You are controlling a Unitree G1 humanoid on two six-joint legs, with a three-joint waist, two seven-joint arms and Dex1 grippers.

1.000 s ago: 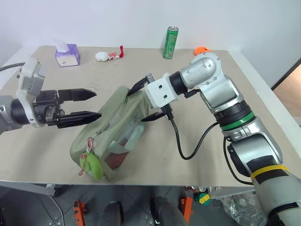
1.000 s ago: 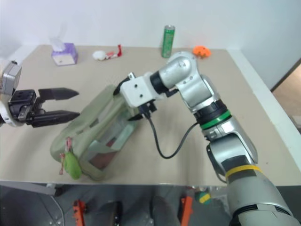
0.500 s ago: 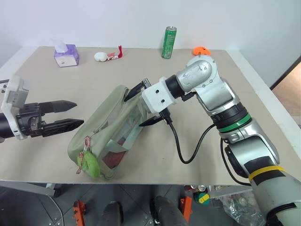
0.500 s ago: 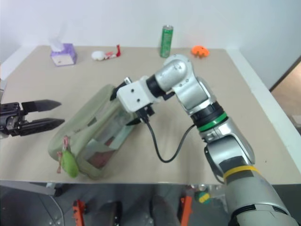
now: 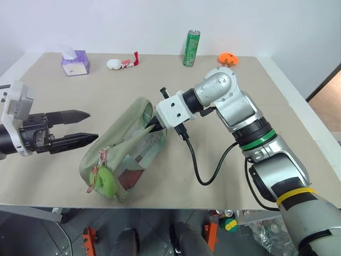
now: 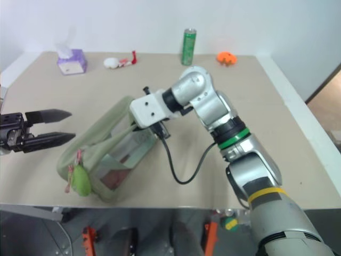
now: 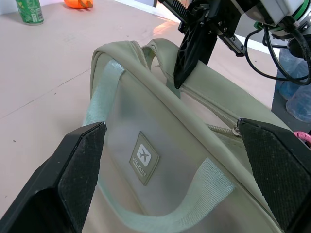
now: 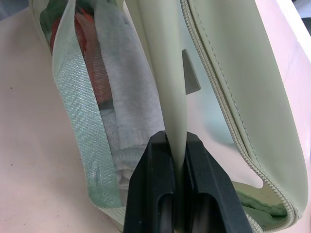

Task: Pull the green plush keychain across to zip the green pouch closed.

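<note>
Right gripper (image 5: 153,124) clamps pale sage-green fabric pouch (image 5: 120,140) rim at frame centre, anchoring it; left gripper (image 5: 80,127) gapes toward lime-green plush keychain (image 5: 105,182).

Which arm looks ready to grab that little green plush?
Probably the left: its open gripper hovers near the green plush keychain, while the right gripper is pinching the green pouch.

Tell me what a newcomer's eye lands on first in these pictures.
First, the right gripper at the middle of the table, jaws pinched shut on a fabric edge at the far end of the green pouch. Next, the lime plush keychain hanging at the pouch's near end by the table's front edge. To the left, the left gripper hovers with open jaws beside the pouch.
</note>
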